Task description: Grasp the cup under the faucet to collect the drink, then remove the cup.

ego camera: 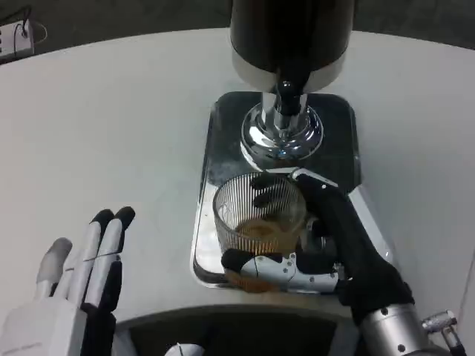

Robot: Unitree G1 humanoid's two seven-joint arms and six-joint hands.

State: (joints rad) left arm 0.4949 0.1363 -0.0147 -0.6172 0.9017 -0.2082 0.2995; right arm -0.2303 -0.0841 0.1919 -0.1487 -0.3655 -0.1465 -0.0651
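A ribbed clear glass cup (256,219) with brown drink at its bottom stands on the steel drip tray (210,148), just in front of the chrome faucet (283,126) of the black dispenser (291,33). My right hand (326,245) wraps around the cup from the right, with one finger across its near side and others behind it. My left hand (82,274) is held above the white table at the lower left, fingers stretched out and holding nothing.
The white table (111,133) spreads to the left of the tray. A white power strip (15,37) lies at the far left corner. A dark edge runs along the bottom of the view.
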